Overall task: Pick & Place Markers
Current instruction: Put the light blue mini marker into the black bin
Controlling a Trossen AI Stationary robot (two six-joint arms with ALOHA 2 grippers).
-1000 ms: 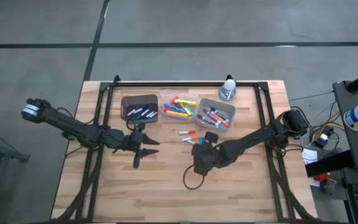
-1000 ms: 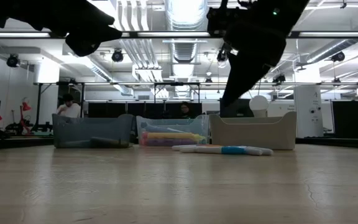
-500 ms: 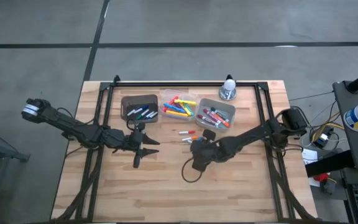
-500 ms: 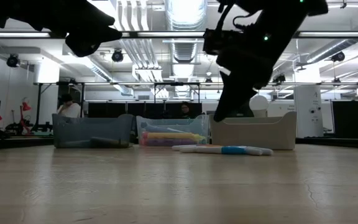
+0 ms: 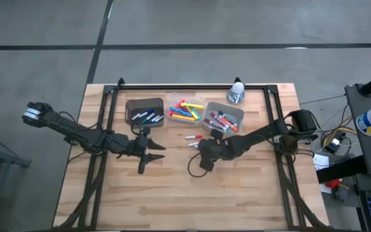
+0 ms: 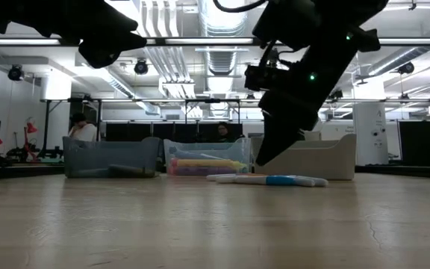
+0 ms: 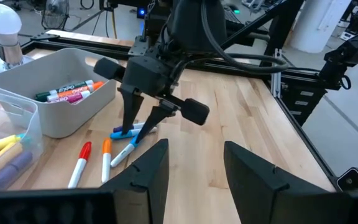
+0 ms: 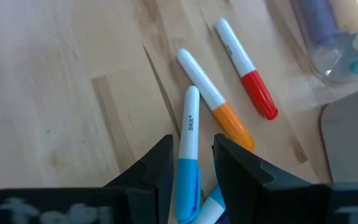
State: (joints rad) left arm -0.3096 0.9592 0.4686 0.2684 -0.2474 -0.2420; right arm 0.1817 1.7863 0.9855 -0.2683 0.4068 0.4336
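Several loose markers lie flat on the wooden table (image 5: 250, 193) in front of the bins: a red-capped one (image 8: 244, 68), an orange-capped one (image 8: 213, 106) and a blue-capped one (image 8: 188, 155). My right gripper (image 8: 193, 168) is open and slants down over them, one finger on each side of the blue-capped marker. In the low view its fingertips (image 6: 263, 158) hang just above the markers (image 6: 267, 179). My left gripper (image 5: 148, 158) waits open above the table's left half, with nothing between its fingers (image 7: 148, 174).
Three bins stand in a row at the far side: a dark one (image 5: 145, 111), a clear one (image 5: 184, 111) with neon markers, and a grey one (image 5: 223, 119) with white-bodied markers. A light bulb (image 5: 237, 90) stands behind them. A dark frame (image 5: 192, 87) runs around the table.
My right gripper has come down and moved toward the far edge, from the table's middle to just above the loose markers. The markers have kept their places.
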